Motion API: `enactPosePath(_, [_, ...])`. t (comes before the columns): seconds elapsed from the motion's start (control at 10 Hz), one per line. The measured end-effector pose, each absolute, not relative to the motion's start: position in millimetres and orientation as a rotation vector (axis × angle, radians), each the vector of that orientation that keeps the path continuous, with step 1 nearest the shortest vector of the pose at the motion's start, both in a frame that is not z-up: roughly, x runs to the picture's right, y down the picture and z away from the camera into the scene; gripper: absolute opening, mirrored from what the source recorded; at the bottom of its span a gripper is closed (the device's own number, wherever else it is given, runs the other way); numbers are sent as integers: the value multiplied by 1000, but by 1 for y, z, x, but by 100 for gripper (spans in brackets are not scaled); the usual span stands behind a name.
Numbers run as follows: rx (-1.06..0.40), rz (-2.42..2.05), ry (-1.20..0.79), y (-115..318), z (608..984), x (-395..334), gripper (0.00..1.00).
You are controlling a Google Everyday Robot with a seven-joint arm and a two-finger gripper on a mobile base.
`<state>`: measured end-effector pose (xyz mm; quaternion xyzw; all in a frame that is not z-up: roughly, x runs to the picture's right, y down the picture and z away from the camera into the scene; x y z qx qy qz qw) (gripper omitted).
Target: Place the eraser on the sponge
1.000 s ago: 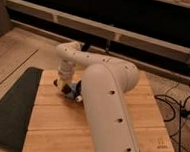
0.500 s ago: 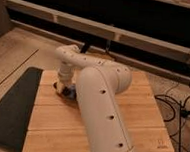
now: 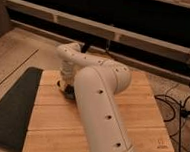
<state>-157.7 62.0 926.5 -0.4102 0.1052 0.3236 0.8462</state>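
Observation:
My white arm reaches over the wooden table (image 3: 140, 112) and bends down at its far left part. The gripper (image 3: 65, 86) hangs low there, just above the boards. A small dark shape sits right under it; I cannot tell whether this is the eraser. A sliver of the blue-grey sponge (image 3: 71, 93) shows beside the gripper, and the big arm link hides the rest of it.
A dark mat (image 3: 10, 108) lies on the floor left of the table. Cables (image 3: 182, 105) trail on the floor to the right. A pale rail and wall run along the back. The arm's thick link (image 3: 99, 121) covers the table's middle.
The arm's thick link has swung towards the left and front, covering more of the sponge. The gripper has stayed low over the same far-left spot.

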Motion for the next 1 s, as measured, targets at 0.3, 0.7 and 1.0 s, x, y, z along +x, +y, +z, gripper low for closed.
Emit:
enactPosePath(0.3, [-886, 674, 262, 70, 927, -151, 5])
enactPosePath(0.7, [-886, 674, 262, 70, 927, -151, 7])
enactPosePath(1.0, [-886, 674, 262, 70, 927, -151, 37])
